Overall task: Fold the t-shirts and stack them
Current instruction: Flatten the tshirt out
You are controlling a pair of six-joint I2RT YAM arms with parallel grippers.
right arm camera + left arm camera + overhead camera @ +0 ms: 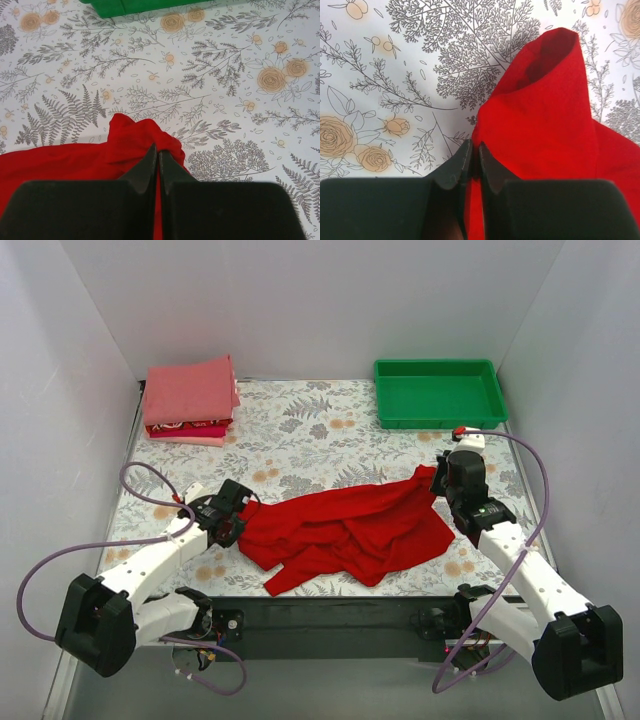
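**Floral-print table: three tees stacked, the red one not yet folded**

White walls enclose a table (300, 440) covered in a leaf-and-flower print. At its far left corner lies a stack of folded t-shirts (190, 400): a salmon-pink rectangle on top, a magenta-patterned one beneath it, and a pale pink one at the bottom. That share of the task reads as done. A green tray (437, 423) sits at the far right corner, well apart from all the cloth.

The red t-shirt (345, 530) lies rumpled across the near middle of the table, drawn out between the two arms, with loose creases and no clean rectangle.

The left hand (238, 525) is closed on the shirt's left edge. Its wrist view shows the fingers pressed together with red cloth caught between them. The right hand (438, 480) is likewise closed, pinching a bunched corner at the shirt's right end.

By these signs, the work stands at the spreading step, before any fold. Left to do are flattening the red t-shirt, folding it to match the others, and carrying it to the stack, which lies well apart from it.
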